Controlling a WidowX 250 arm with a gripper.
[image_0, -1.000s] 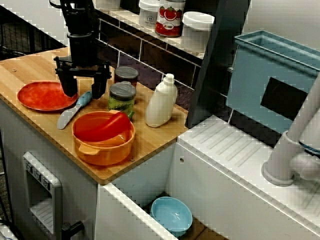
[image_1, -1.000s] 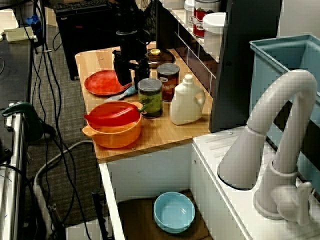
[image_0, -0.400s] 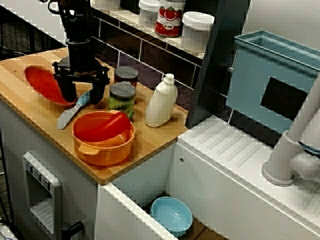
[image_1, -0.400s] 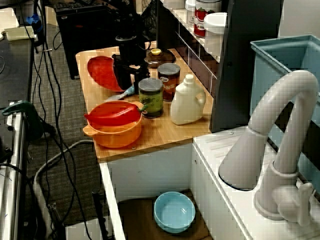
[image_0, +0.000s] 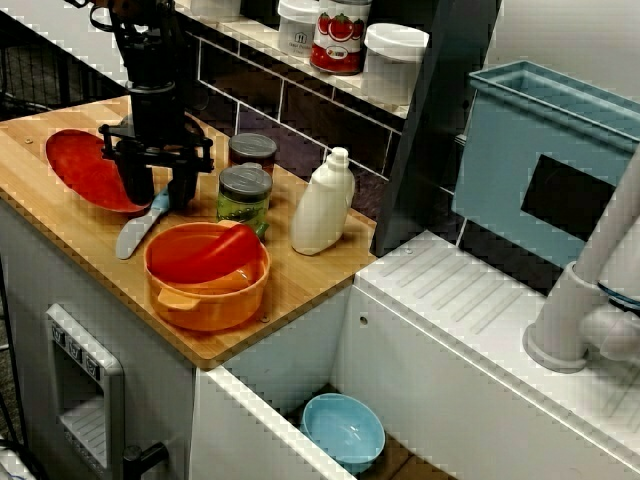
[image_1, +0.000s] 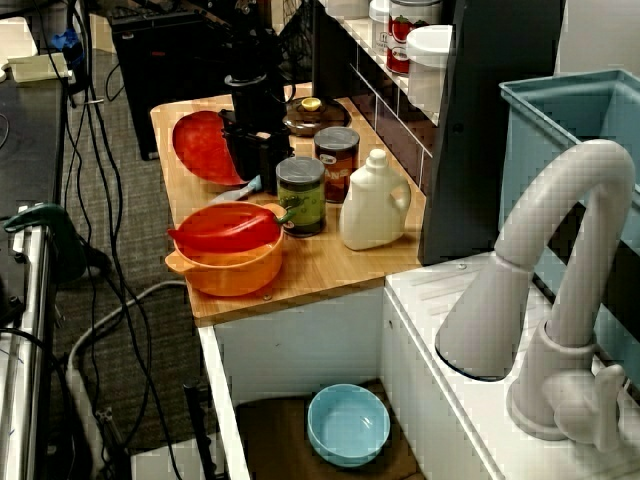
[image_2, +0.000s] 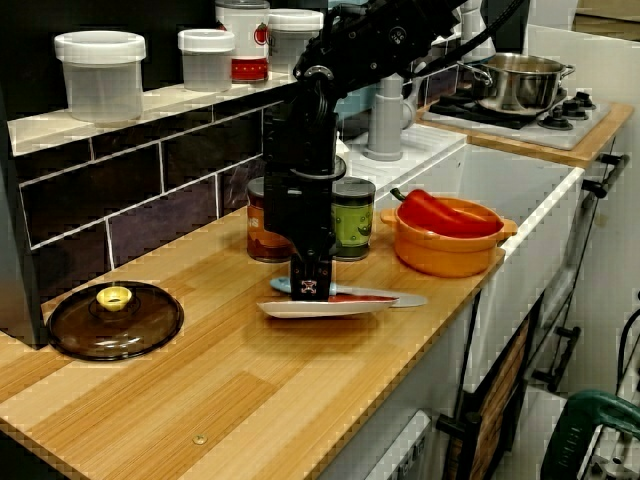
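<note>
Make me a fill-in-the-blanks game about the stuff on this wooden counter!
1. The end effector presses on the rim of the ___ plate.
2. A red pepper lies inside the ___ pot.
3. Down in the sink, the bowl is light ___.

Missing words: red, orange, blue.

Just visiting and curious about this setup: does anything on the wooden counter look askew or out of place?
Yes: the red plate sits tilted rather than flat on the wooden counter, pressed at its rim by a gripper finger. A blue-handled knife lies right beside it. Nothing looks spilled or broken.
</note>
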